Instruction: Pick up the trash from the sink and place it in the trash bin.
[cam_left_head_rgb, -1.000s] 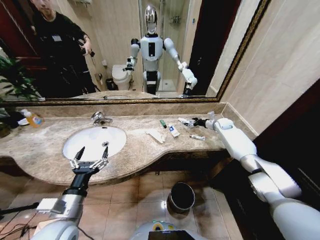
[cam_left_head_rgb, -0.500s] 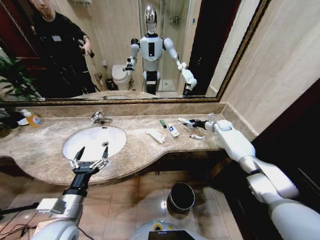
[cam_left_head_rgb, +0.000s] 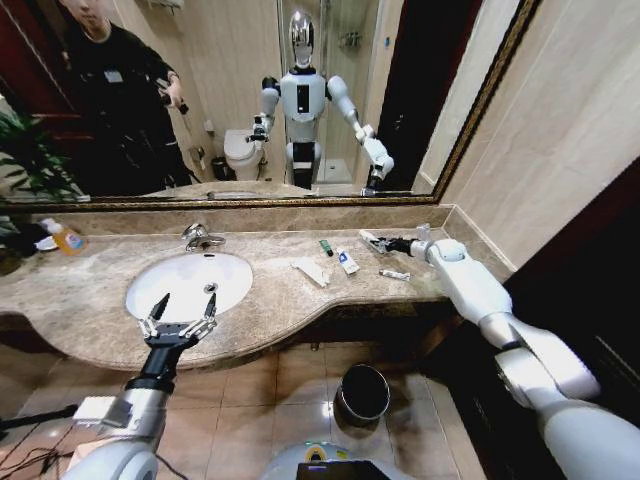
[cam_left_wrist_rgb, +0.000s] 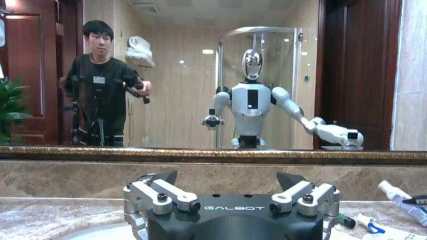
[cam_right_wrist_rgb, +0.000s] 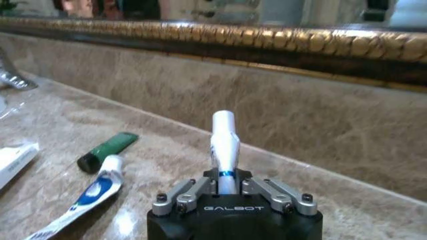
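The right gripper (cam_right_wrist_rgb: 228, 189) is clamped on a white tube (cam_right_wrist_rgb: 224, 145) above the countertop's back right corner; its wrist view reveals a green piece (cam_right_wrist_rgb: 107, 151) nearby. The left gripper (cam_left_head_rgb: 181, 312) hangs spread over the sink's (cam_left_head_rgb: 150, 285) front rim.

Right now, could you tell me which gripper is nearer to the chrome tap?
Left. The left gripper hovers open over the sink's front rim, just opposite the tap; the right gripper holds a white tube far along the counter.
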